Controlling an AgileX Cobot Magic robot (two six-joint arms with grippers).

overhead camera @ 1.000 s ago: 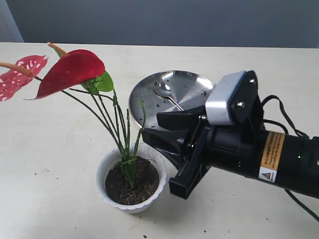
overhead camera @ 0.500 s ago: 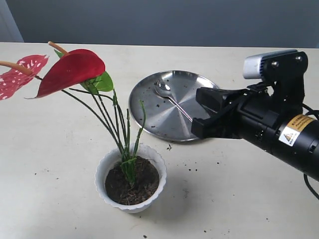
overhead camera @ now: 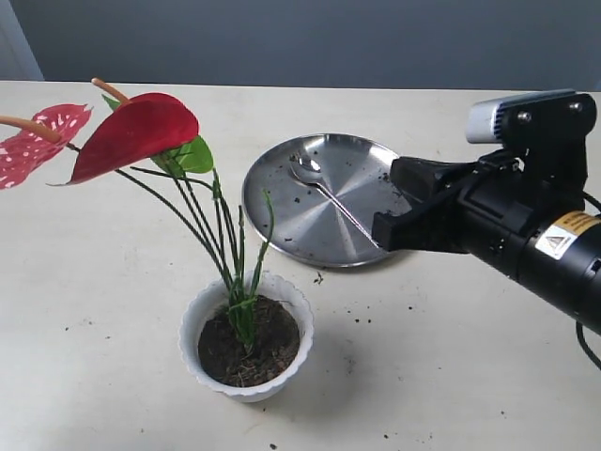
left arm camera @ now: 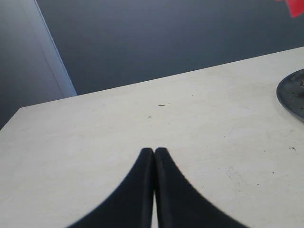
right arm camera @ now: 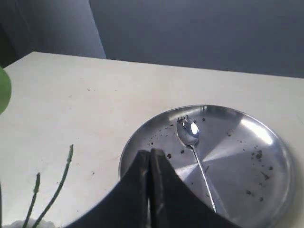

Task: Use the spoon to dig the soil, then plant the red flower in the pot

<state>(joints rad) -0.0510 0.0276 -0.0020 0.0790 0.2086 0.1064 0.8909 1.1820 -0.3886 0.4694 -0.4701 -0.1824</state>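
The red flower point(overhead camera: 136, 130) stands upright with its green stems point(overhead camera: 235, 272) stuck in the dark soil point(overhead camera: 268, 348) of the white scalloped pot point(overhead camera: 192, 329). A second bloom point(overhead camera: 38, 141) juts out at the left edge. The spoon point(overhead camera: 324, 191) lies bowl-up on the steel plate point(overhead camera: 310, 235), also visible as the spoon point(right arm camera: 193, 137) in the right wrist view. My right gripper point(overhead camera: 387, 211) point(right arm camera: 150, 153) is shut and empty, over the plate's right edge. My left gripper point(left arm camera: 154, 151) is shut and empty, above bare table, out of the exterior view.
Soil crumbs dot the plate point(right arm camera: 256, 156) and the table point(overhead camera: 319, 278) between plate and pot. A sliver of the plate's rim point(left arm camera: 290, 92) shows in the left wrist view. Stem tips point(right arm camera: 64, 173) show beside the right gripper.
My right arm has pulled back to the right, from close beside the pot to over the plate's right edge. Flower, pot and spoon have not moved.
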